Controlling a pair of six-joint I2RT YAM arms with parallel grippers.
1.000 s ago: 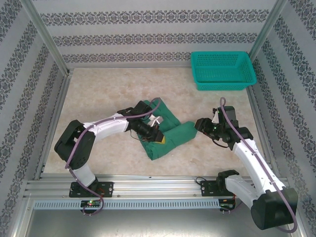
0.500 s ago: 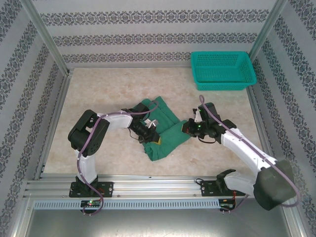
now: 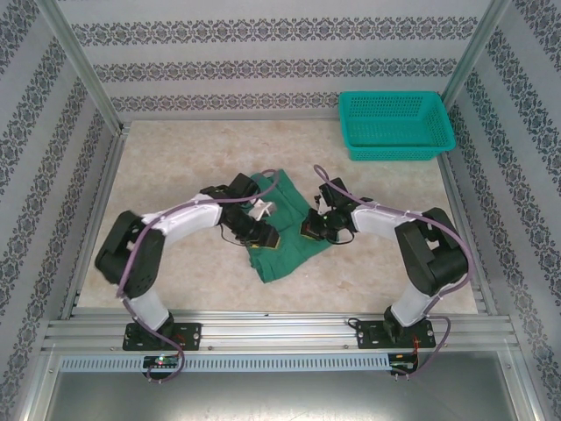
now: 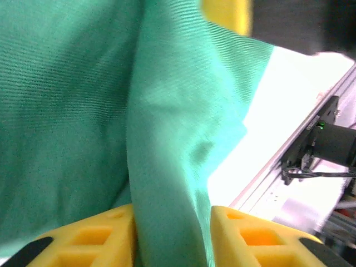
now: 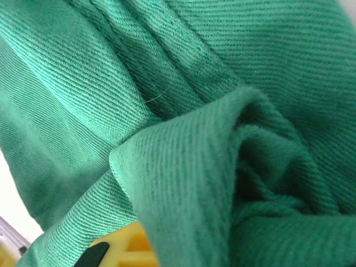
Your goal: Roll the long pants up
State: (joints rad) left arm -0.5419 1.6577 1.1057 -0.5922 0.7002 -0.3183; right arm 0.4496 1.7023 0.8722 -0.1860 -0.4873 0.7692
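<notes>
The long pants point(image 3: 289, 235) lie bunched as a dark green bundle in the middle of the table. My left gripper point(image 3: 266, 237) sits on the bundle's left side. In the left wrist view its yellow fingers point(image 4: 100, 236) stand partly open, and a loose ridge of the pants point(image 4: 167, 139) rises between them. My right gripper point(image 3: 309, 228) presses in from the right and is shut on a fold of the pants point(image 5: 183, 183). That fold drapes over its yellow finger point(image 5: 125, 247) and hides the jaws.
A teal mesh basket point(image 3: 396, 124) stands at the far right corner. Patterned walls close in three sides of the beige table point(image 3: 175, 167). The metal rail point(image 3: 280, 331) with both arm bases runs along the near edge.
My right arm swung left from beside the pants onto them, shut on their right edge and pushed it inward, narrowing the bundle. My left jaws have parted from their tight grip.
</notes>
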